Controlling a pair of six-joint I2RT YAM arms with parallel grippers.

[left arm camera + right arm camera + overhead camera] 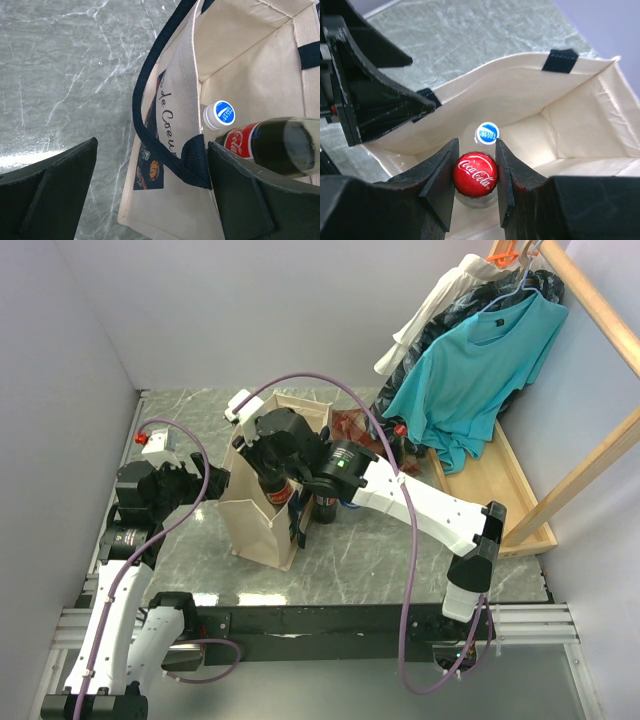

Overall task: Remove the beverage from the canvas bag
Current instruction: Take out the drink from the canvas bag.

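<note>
My left claw (152,145) stands wide apart astride the printed side of the canvas bag (262,530), one finger over the tabletop and the other over the bag's inside, with the navy handle (192,160) between them. Only this wrist view shows the dark print. The bag stands upright mid-tabletop. My right claw (475,172) is clamped on the neck of the cola bottle (475,172), which is inside the bag. That wrist view shows its red cap. A blue-capped bottle (487,132) stands just beyond it. From above, my right arm hides both caps. The tabletop (400,550) is grey marble. The walls are pale, and a teal shirt (480,370) hangs at far right.
</note>
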